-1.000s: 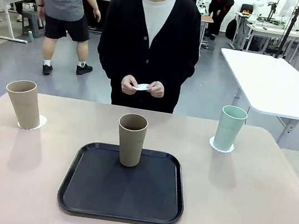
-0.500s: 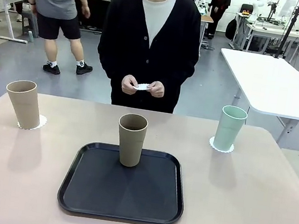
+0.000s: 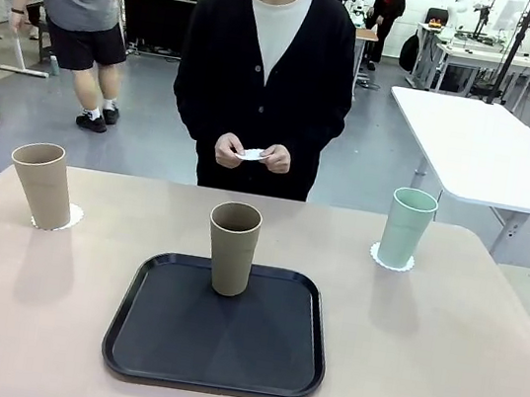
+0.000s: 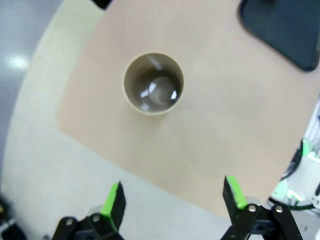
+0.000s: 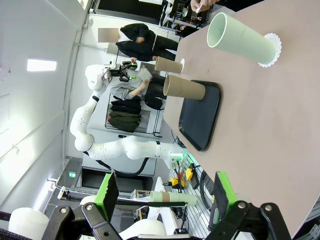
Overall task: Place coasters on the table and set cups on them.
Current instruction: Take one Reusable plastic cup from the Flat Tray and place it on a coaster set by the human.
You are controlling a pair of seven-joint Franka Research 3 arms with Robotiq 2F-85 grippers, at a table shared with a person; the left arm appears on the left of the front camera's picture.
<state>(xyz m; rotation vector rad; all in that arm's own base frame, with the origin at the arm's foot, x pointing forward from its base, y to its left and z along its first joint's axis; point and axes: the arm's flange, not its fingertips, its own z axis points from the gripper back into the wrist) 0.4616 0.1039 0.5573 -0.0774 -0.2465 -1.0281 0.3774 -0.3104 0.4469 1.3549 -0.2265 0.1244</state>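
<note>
Left coaster [image 3: 60, 221] sits on the tabletop [image 3: 440, 364] under the left beige cup [image 3: 42, 184]; right coaster [image 3: 391, 261] sits under the mint cup [image 3: 406, 227]. Both cups are upright. Third coaster [image 3: 252, 154] is off the tabletop, in the person's hands [image 3: 229, 150] at the far edge. Second beige cup [image 3: 232, 247] stands upright on the black tray [image 3: 214, 356], centre. Left fingers [image 4: 114, 199] spread wide, empty, above the left beige cup. Right fingers [image 5: 106, 192] spread too, empty, well apart from the mint cup.
</note>
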